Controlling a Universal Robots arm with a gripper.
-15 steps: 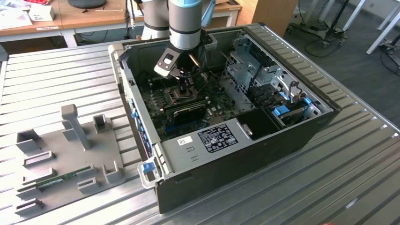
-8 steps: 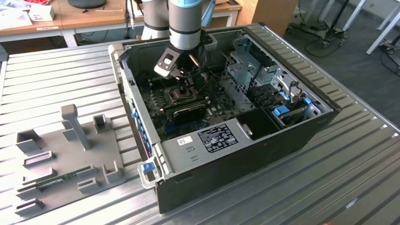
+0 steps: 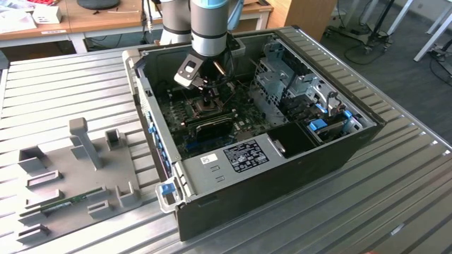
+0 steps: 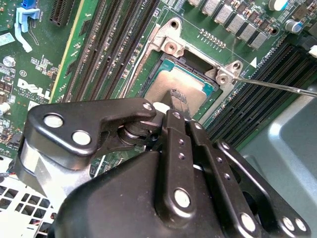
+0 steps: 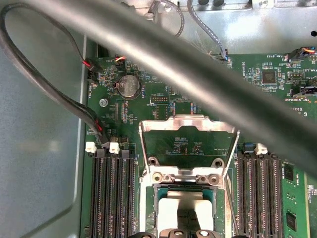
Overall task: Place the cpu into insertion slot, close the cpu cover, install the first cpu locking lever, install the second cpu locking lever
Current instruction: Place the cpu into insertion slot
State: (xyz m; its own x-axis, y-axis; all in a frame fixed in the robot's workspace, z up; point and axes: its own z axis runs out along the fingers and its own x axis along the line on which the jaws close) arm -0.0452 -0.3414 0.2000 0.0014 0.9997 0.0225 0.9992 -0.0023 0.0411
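Workshop with a ribbed metal tabletop, evenly lit
The grey slatted tabletop [image 3: 63, 79] spans the exterior view. Behind it stand a wooden desk [image 3: 106, 21] and a wooden cabinet [image 3: 304, 16], with dark grey floor [image 3: 381, 63] at the exterior view's right.

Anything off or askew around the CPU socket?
Nothing stands out. The cpu lies flat in the insertion slot, no visible tilt. The cpu cover stands hinged open, with no bend showing. The claw is just over the cpu.
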